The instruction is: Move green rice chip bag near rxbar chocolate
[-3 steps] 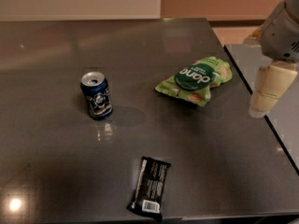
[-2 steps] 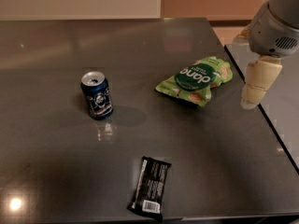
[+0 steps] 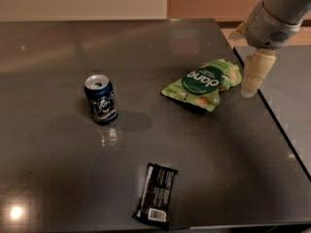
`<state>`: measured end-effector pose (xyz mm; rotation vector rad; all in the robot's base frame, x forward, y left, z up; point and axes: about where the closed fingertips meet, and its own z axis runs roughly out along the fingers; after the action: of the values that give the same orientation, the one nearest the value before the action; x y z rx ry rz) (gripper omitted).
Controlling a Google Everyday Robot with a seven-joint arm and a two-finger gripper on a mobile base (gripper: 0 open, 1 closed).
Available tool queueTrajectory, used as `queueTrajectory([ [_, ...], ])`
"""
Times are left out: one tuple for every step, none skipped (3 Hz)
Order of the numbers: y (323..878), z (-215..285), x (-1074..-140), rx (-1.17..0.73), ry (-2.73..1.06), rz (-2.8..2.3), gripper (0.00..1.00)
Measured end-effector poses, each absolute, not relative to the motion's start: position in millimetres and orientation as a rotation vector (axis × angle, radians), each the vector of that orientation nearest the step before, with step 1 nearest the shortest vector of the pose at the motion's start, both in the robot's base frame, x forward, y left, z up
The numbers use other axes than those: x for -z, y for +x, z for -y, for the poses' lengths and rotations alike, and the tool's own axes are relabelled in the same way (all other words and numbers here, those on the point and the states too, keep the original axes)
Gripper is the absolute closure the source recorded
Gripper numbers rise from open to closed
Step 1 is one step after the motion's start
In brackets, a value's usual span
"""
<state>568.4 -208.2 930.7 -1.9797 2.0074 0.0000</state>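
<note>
While the gripper (image 3: 250, 87) hangs over the table (image 3: 58, 169) edge, pointing down, it is released. Chip bag (image 3: 203, 84) lies flat just beside it, on the soda can (image 3: 100, 99) side. Chocolate bar (image 3: 156, 197) lies well apart from it, toward the table's near edge

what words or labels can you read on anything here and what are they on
"dang", upside down, white on the round logo: green rice chip bag.
rxbar chocolate: pale print and white label, too blurred.
blue soda can: emblem, no legible words.
gripper, hanging just right of the bag: no text.
</note>
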Motion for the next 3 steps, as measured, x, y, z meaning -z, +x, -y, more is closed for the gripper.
queueTrajectory([
  [595.5, 206.1, -920.1, -0.046, -2.034, -1.920, 0.00],
  [615.7, 204.7, -903.4, -0.062, -2.089, -1.873, 0.00],
  [630.2, 204.0, -891.5, -0.070, -2.125, -1.841, 0.00],
])
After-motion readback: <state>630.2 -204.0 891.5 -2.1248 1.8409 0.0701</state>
